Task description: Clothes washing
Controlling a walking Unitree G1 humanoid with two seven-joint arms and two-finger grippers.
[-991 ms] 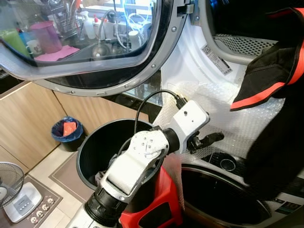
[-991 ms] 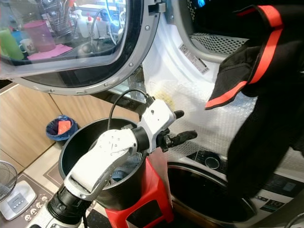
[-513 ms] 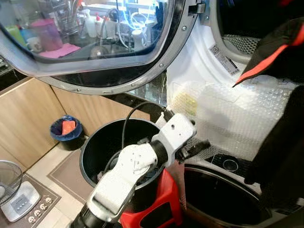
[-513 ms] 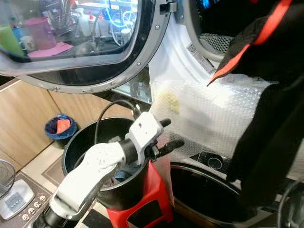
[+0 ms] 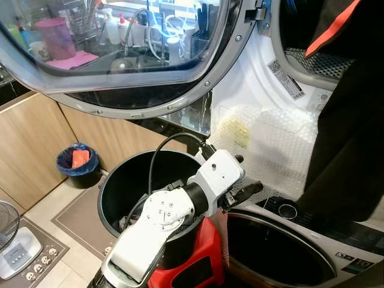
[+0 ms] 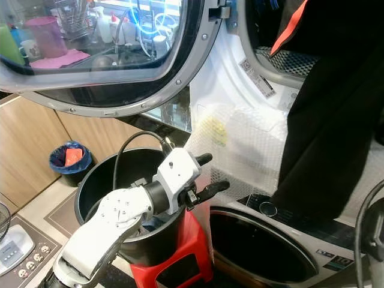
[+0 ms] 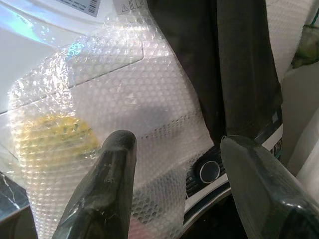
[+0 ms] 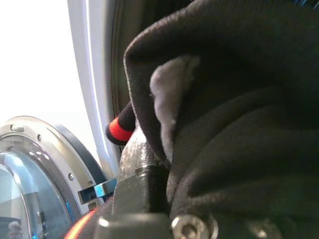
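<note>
A white washing machine stands with its round glass door swung wide to the robot's left. A black garment with red trim hangs in front of the drum opening, reaching down over the bubble wrap below the opening. The right tool is pinching a fold of the garment at its top. Below the opening, a black bucket sits on a red stool. The left tool hovers to the right of the bucket, fingers spread, holding nothing. The garment likely goes in best if its long hanging tail is lifted over the opening's lip before release.
</note>
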